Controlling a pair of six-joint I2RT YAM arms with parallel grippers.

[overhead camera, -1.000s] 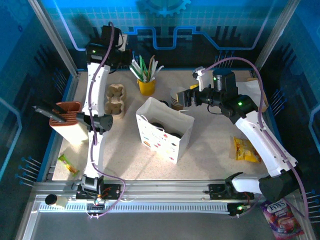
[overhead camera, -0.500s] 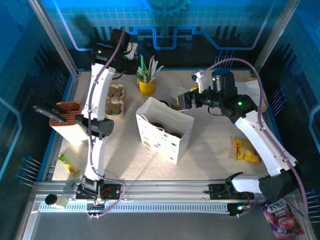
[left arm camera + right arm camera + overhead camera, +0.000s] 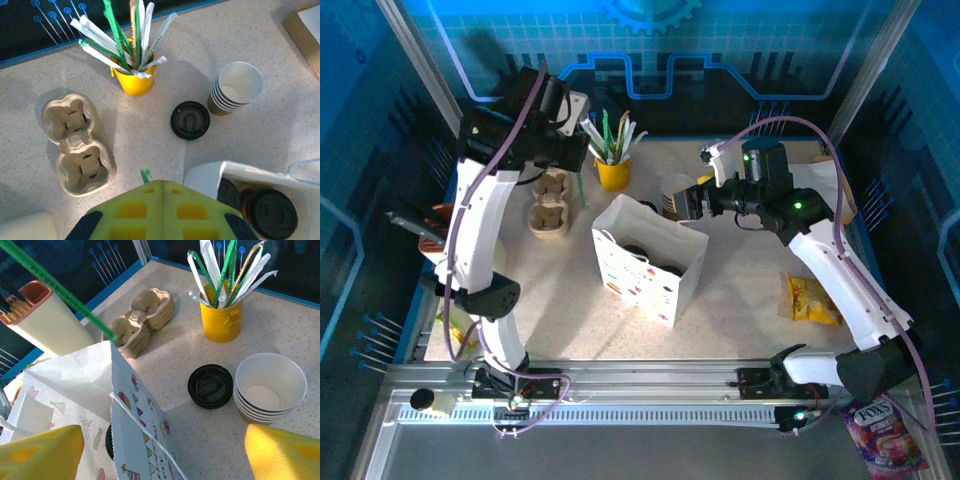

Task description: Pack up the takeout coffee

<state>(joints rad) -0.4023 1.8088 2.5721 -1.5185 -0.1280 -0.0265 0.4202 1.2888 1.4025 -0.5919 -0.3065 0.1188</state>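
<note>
**Pinching a green straw while the coffees sit in the bag**

Both cups of the takeout coffee [image 3: 269, 212] stand inside the white paper bag [image 3: 645, 278], side by side. Their black lids face up, and the left wrist view shows them at its lower right. From the top camera the bag stands open at the middle of the worktop [image 3: 740, 270], with the two dark lids visible down inside it.

The left gripper [image 3: 163, 185] has its yellow pads pressed together on a green straw [image 3: 60, 290]. A short green tip pokes out at the seam between the pads. In the right wrist view the straw runs as a long diagonal from the upper left corner down toward the bag's top edge. The left arm is raised at the upper left of the top view.

The right gripper [image 3: 162, 450] has its pads spread wide apart and holds nothing. It hangs over the far edge of the bag.

Beyond the bag, a loose black lid [image 3: 190, 120] lies flat on the worktop. It is just beside a stack of lidless cups [image 3: 237, 87]. A yellow cup [image 3: 133, 80] full of straws stands near them. The pulp cup carriers [image 3: 80, 145] lie toward the left of the frame.
</note>
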